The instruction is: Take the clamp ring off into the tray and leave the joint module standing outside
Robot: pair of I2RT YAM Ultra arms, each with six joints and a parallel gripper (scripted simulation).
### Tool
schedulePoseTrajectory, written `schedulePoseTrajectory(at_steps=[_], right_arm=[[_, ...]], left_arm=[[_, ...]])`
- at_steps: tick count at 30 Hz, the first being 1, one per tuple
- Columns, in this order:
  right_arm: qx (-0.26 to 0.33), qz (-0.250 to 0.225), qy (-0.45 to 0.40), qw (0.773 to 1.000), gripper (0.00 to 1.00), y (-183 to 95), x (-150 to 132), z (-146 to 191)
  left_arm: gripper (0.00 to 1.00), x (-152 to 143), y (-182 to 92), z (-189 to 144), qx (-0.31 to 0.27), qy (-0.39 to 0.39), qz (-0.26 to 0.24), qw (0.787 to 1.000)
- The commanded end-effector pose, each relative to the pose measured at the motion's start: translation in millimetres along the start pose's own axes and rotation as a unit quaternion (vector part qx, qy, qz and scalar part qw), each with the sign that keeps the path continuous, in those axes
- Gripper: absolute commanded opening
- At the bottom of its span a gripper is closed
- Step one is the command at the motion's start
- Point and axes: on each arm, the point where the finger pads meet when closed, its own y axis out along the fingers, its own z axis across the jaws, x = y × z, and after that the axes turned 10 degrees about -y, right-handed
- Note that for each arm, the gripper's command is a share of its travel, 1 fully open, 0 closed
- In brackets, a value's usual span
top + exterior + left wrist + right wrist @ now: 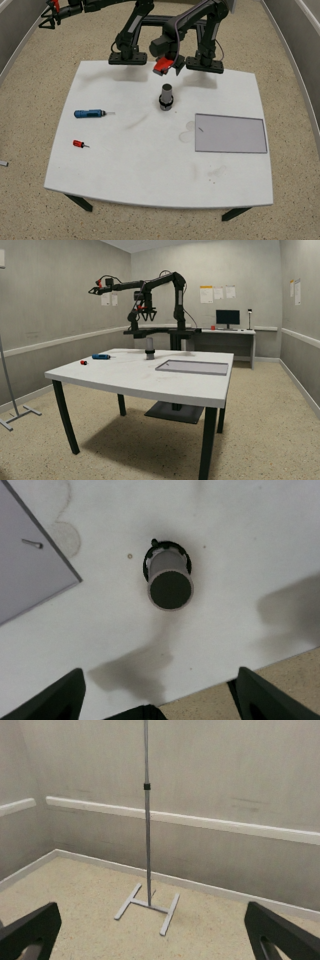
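Observation:
The joint module [164, 107] [150, 357] stands upright on the table, outside the tray [232, 134] [196, 368] [25, 585]. The grey link tube [166, 95] [149, 343] [171, 591] stands upright in it. The black clamp ring [165, 104] [149, 351] [146, 570] is around the joint where tube and module meet. My left gripper [170, 72] [149, 319] [160, 676] is open and empty, pointing down, above and behind the tube's top. My right gripper [40, 22] [89, 292] [153, 910] is open and empty, held high beyond the table's left side in the top view.
A small screw [200, 129] [32, 543] lies inside the tray near one end. A blue electric screwdriver [89, 113] [101, 356] and a small red screwdriver [78, 143] [83, 362] lie at the table's left side. A stand [148, 845] is on the floor by the wall.

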Motion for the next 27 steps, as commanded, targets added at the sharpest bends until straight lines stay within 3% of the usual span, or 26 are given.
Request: schedulePoseTrajectory(at_steps=[1, 7, 12, 13, 27], right_arm=[[-0.001, -0.012, 0.000, 1.000, 1.00, -2.1, 8.9, -0.7], [-0.001, -0.012, 0.000, 1.000, 1.00, -2.1, 8.9, -0.7], [-0.001, -0.012, 0.000, 1.000, 1.00, -2.1, 8.9, -0.7], [-0.002, -0.018, 0.000, 1.000, 0.65, -2.2, 11.8, -1.2], [-0.001, -0.011, 0.000, 1.000, 0.65, -2.0, 8.1, -0.6]], left_arm=[[0.80, 23.0, -10.9, 12.9, -0.018, -0.027, -0.048, 0.998], [0.80, 46.5, -12.1, 33.1, -0.041, -0.075, -0.078, 0.993], [0.80, 51.8, -18.3, 31.3, -0.045, -0.075, -0.087, 0.992], [0.65, 49.3, -17.7, 26.1, -0.045, -0.065, -0.086, 0.993], [0.65, 46.4, -13.1, 32.7, -0.036, -0.075, -0.079, 0.993]])
